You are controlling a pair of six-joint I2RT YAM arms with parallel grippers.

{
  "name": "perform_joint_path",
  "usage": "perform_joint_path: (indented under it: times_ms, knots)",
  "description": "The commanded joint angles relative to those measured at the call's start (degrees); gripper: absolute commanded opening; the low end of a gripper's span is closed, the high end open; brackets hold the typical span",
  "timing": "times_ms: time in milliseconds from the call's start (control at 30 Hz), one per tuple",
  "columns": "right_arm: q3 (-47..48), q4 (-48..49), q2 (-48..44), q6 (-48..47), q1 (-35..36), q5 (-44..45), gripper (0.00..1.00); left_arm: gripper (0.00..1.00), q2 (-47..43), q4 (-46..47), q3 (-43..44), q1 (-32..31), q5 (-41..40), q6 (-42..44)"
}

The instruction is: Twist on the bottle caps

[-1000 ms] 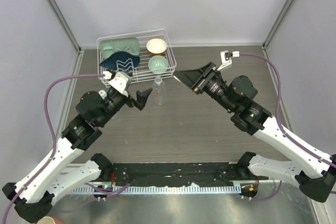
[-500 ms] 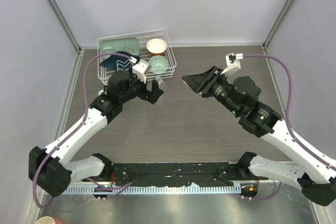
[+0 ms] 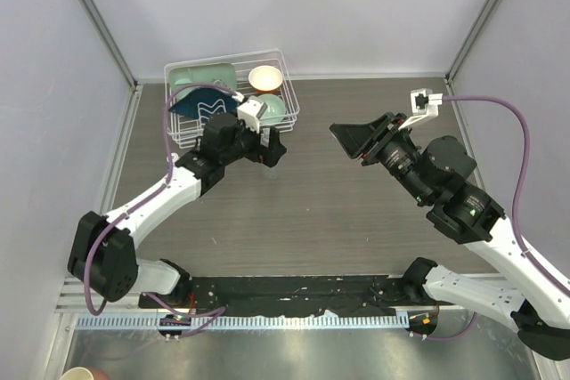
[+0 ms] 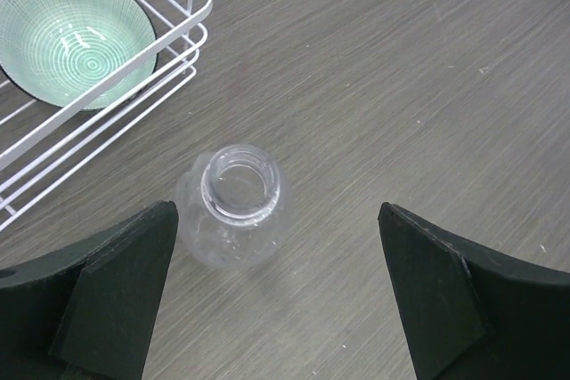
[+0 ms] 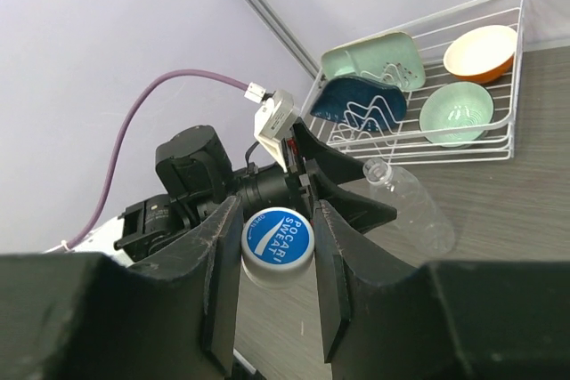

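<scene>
The left arm [image 3: 169, 193] is leaning out over the dark wood-grain table [image 3: 338, 229], toward the white wire rack [image 3: 223, 57] at the back left. The left gripper [image 3: 272, 149] is hanging just in front of the rack's near right corner. A sliver of a clear bottle [image 3: 270, 169] is showing right beneath it. A pale green dish [image 3: 203, 75], a dark blue piece [image 3: 198, 106], a cream bowl [image 3: 265, 77] and a green bowl [image 3: 274, 111] are sitting in the rack. The right gripper [image 3: 346, 138] is pointing left at mid-table, well apart from the left one. A purple cable [image 3: 166, 126] is looping off the left wrist.
</scene>
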Motion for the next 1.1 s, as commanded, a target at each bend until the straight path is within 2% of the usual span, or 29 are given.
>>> perform_joint_path:
  times_ms: [0,200,333,400,433,500,533,567,600,733,767,867,900,933,1033,1067]
  knots:
    - [0.03,-0.19,-0.38,-4.07,-0.25,0.74,0.14,1.0,2.56,6.25,2.82,-0.08,-3.35,1.34]
    - [-1.64,-0.01,-0.9,-5.66,-0.25,0.12,0.14,1.0,7.3,8.54,5.98,0.0,-6.34,3.45]
    - [-3.14,0.34,-1.34,-5.93,-0.25,0.03,0.14,1.0,10.03,8.81,7.39,0.0,-3.89,5.47]
    - [-3.49,0.25,-1.43,-6.45,-0.25,-0.23,0.14,0.99,10.83,8.37,7.48,-0.08,-0.12,7.84]
    - [-3.49,0.25,-1.52,-6.45,-0.25,-0.32,0.14,0.9,11.79,7.41,7.83,-0.26,0.85,8.8]
    - [-3.23,0.25,-1.69,-6.45,-0.25,-0.23,0.14,0.81,12.76,2.6,9.67,-0.87,1.91,11.0]
    - [-3.14,0.16,-1.87,-6.54,-0.25,-0.23,0.14,0.71,13.37,0.48,10.38,-1.14,2.27,11.1]
    - [-2.7,-0.27,-2.04,-6.54,-0.34,0.03,0.14,0.67,13.73,-0.85,10.99,-1.49,2.53,11.36]
    - [-2.52,-0.54,-2.22,-6.8,-0.25,0.12,0.14,0.65,13.73,-6.0,11.96,-1.75,3.23,12.23]
    - [-1.29,-1.68,-2.66,-6.98,-0.25,0.65,0.14,0.41,13.38,-14.38,13.19,-4.38,1.66,14.17]
    - [-0.86,-2.03,-2.75,-6.98,-0.25,0.82,0.15,0.38,13.9,-16.57,13.98,-5.61,1.31,14.52]
    - [-0.24,-2.82,-2.92,-6.63,-0.25,1.09,0.15,0.28,17.23,-26.76,19.42,-7.72,1.74,15.49]
    - [-0.15,-3.09,-2.93,-6.46,-0.25,1.17,0.15,0.24,18.46,-33.4,23.88,-8.34,1.74,16.54]
    - [-0.06,-3.18,-3.01,-6.11,-0.25,1.09,0.15,0.15,19.87,-37.12,26.36,-9.04,1.74,18.2]
    - [0.64,-3.96,-3.54,-5.84,-0.25,1.35,0.14,0.0,26.98,-52.24,37.43,-12.38,0.51,19.44]
    - [1.25,-4.58,-3.63,-5.66,-0.25,1.52,0.15,0.0,28.22,-54.89,39.54,-13.17,0.42,19.54]
